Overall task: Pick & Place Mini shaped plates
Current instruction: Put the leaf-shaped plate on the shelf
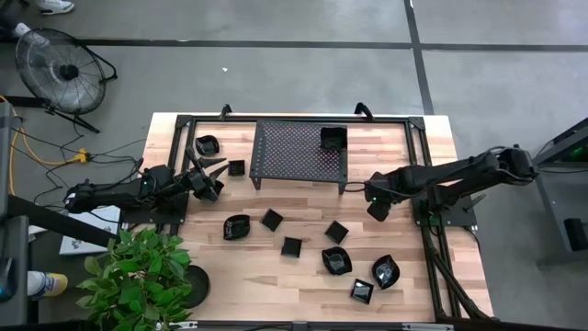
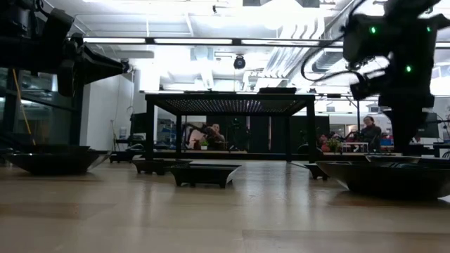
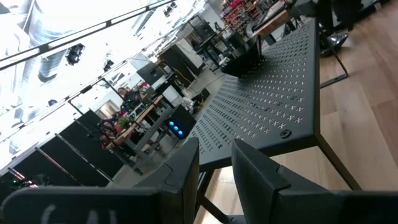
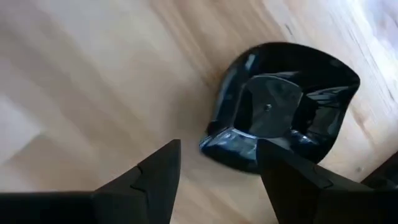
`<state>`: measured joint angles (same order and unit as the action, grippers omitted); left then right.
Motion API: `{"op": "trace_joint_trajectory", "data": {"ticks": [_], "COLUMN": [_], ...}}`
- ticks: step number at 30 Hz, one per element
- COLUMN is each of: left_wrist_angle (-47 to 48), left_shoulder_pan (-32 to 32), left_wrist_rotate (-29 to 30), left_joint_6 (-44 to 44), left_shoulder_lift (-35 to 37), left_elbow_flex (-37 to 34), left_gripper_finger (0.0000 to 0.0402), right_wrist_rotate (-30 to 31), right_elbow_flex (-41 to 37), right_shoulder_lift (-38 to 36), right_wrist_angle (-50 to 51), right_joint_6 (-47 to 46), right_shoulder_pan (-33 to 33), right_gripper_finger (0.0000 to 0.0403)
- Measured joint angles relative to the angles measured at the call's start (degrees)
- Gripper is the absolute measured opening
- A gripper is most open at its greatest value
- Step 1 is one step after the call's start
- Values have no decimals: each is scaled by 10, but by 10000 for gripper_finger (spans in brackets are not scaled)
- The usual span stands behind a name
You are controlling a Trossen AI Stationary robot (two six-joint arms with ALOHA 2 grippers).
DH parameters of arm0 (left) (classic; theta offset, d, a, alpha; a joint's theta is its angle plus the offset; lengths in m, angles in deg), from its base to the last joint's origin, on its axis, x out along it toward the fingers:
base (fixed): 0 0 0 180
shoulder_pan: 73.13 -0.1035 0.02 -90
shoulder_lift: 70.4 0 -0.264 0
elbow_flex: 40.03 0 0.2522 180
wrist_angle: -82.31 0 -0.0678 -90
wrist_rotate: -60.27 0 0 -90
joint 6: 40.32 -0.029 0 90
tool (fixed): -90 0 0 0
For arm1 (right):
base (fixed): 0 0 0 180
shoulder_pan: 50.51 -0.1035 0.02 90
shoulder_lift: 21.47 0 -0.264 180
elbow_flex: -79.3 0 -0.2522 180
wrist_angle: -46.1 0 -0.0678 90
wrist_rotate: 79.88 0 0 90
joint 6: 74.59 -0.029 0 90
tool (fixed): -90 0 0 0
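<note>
1. Above the desk [image 1: 276, 276], right gripper [image 4: 217, 165], jaws wide, hovers beside a black dish [image 4: 283, 115]
2. Left gripper [image 3: 214, 158], jaws narrow, empty, waits near the rack [image 1: 301, 152]
3. Centre the jaws across the dish rim before closing

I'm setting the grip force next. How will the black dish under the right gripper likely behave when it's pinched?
The black dish looks glossy, so its sloped walls may slip between the fingers. It seems rigid and thin-rimmed, probably light for its size. Its flat base should keep it from rolling on the table, though a push could slide it.
</note>
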<state>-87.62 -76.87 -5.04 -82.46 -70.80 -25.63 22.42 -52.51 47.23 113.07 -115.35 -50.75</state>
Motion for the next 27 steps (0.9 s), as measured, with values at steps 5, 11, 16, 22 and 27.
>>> {"op": "trace_joint_trajectory", "data": {"ticks": [5,11,16,22,27], "left_wrist_angle": [0,0,0,0,0], "left_shoulder_pan": [0,0,0,0,0], "left_wrist_rotate": [0,0,0,0,0], "left_joint_6": [0,0,0,0,0], "left_shoulder_lift": [0,0,0,0,0], "left_elbow_flex": [0,0,0,0,0], "left_gripper_finger": [92,92,92,92,92], "right_wrist_rotate": [24,10,10,7,-11], "right_elbow_flex": [-26,-27,-27,-27,-27], "right_shoulder_lift": [0,0,0,0,0], "right_wrist_angle": [-20,-79,-95,-116,-122], "right_joint_6": [-7,20,22,22,19], "right_shoulder_pan": [14,26,26,26,26], "right_gripper_finger": [200,200,199,199,199]}}
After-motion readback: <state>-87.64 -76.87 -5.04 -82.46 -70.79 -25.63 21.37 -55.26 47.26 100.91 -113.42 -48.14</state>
